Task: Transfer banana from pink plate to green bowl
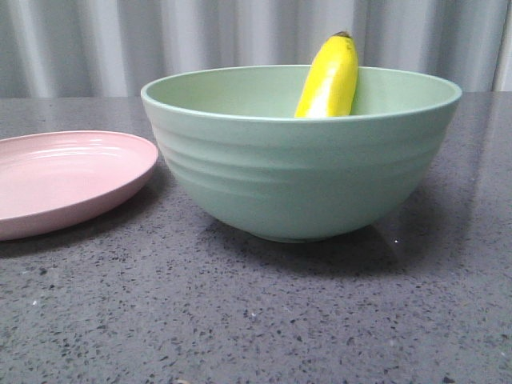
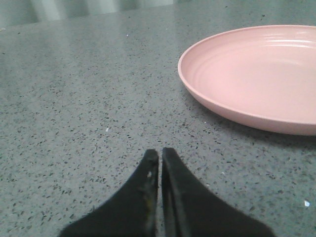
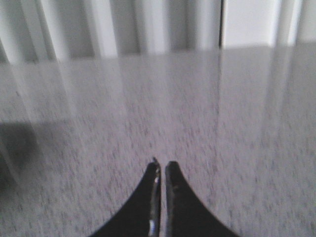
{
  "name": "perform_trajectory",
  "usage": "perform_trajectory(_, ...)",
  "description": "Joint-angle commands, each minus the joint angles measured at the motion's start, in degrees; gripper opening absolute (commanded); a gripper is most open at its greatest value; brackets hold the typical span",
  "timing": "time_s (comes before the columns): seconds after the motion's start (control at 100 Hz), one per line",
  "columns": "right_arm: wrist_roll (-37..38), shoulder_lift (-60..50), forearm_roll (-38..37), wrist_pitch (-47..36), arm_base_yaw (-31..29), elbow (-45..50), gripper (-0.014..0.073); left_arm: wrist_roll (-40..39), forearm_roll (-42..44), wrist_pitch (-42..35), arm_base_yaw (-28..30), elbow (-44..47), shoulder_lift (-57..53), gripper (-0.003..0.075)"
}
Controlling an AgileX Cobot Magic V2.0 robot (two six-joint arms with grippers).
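The yellow banana stands tilted inside the pale green bowl in the middle of the front view, its dark tip above the rim. The pink plate lies empty to the left of the bowl. It also shows in the left wrist view, beyond and to one side of my left gripper, which is shut and empty above the speckled table. My right gripper is shut and empty over bare table. Neither gripper shows in the front view.
The grey speckled tabletop stretches in front of the bowl and plate. A pale corrugated wall stands behind the table. A dark shadow lies at one side in the right wrist view.
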Motion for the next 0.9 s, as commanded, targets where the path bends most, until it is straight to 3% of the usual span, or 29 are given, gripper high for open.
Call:
perform_trajectory(0.0,0.0,-1.2,-0.6,-0.1,-0.3,1.2,-0.0071,-0.4,-0.3,-3.6,0.1,0.6,-1.7,-0.002)
perform_trajectory(0.29,-0.1,-1.5,-0.6,6.8,-0.3,1.2,-0.0071,-0.4,-0.3,-3.6,0.1,0.6,-1.7,-0.002)
perform_trajectory(0.89,-0.1,-1.5,-0.6,6.7,-0.3,1.2,-0.0071,-0.4,-0.3,-3.6,0.1,0.6,-1.7,-0.002)
